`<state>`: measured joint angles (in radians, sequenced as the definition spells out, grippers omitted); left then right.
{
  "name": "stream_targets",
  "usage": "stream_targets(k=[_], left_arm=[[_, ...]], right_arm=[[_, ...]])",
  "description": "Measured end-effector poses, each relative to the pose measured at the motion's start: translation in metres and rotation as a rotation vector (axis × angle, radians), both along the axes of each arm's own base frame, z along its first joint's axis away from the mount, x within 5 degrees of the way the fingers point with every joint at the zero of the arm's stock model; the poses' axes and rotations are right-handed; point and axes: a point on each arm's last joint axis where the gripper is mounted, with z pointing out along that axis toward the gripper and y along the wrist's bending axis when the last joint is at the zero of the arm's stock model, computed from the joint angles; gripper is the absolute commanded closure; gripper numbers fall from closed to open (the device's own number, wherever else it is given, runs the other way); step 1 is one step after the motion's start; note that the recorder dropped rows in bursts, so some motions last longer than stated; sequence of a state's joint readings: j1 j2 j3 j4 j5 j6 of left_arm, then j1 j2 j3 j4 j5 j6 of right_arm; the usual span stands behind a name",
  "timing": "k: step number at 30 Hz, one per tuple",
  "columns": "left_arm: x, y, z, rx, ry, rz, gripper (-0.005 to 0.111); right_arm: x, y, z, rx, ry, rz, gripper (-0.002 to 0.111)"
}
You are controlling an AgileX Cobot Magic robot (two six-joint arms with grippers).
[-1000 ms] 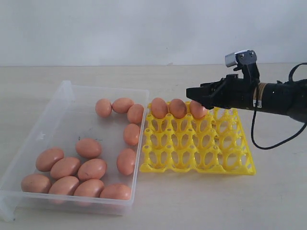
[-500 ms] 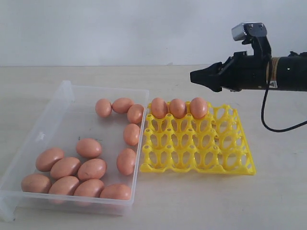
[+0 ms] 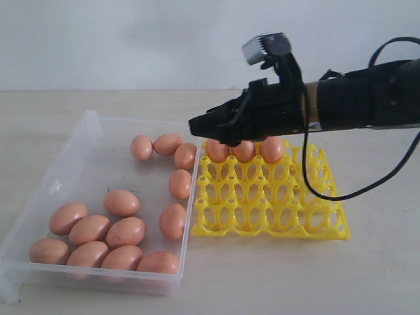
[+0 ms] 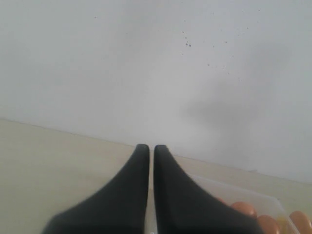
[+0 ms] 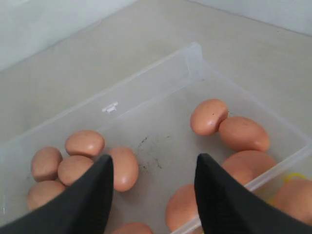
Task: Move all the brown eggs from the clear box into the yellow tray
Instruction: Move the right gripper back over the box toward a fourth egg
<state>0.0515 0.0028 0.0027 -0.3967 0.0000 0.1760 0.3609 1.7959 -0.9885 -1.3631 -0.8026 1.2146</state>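
The clear box [image 3: 65, 177] lies on the left and holds several brown eggs [image 3: 125, 231]. The yellow tray [image 3: 302, 216] stands to its right with three brown eggs [image 3: 272, 149] in its far row. My right gripper [image 3: 195, 125] hangs open and empty above the box's right wall, pointing left. In the right wrist view its fingers [image 5: 92, 187] frame the box floor [image 5: 156, 151] and several eggs [image 5: 208, 116]. The left gripper [image 4: 146, 148] is shut with nothing in it; a corner of the box [image 4: 253, 197] and eggs [image 4: 243, 209] show beside it. It is absent from the exterior view.
The box and tray rest on a pale beige table [image 3: 262, 282] before a white wall [image 3: 131, 39]. The right arm's black cable [image 3: 348, 193] loops down over the tray's right side. Dark specks mark the box floor.
The right gripper left the third egg in the tray's far row, rose, and swung left to above the box's right wall. Its jaws narrowed a little but stay open.
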Motion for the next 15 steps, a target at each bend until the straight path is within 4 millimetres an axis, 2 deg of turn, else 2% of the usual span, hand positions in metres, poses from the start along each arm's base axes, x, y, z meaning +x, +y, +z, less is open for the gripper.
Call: stream_targets(k=[7, 12, 15], left_arm=[[0.000, 0.000, 0.000, 0.000, 0.000, 0.000, 0.103], [0.000, 0.000, 0.000, 0.000, 0.000, 0.000, 0.103], [0.000, 0.000, 0.000, 0.000, 0.000, 0.000, 0.103]], right_arm=[[-0.013, 0.051, 0.009, -0.114, -0.077, 0.003, 0.063], [-0.025, 0.073, 0.009, -0.185, -0.082, -0.005, 0.063], [-0.029, 0.077, 0.003, -0.276, -0.074, -0.046, 0.063]])
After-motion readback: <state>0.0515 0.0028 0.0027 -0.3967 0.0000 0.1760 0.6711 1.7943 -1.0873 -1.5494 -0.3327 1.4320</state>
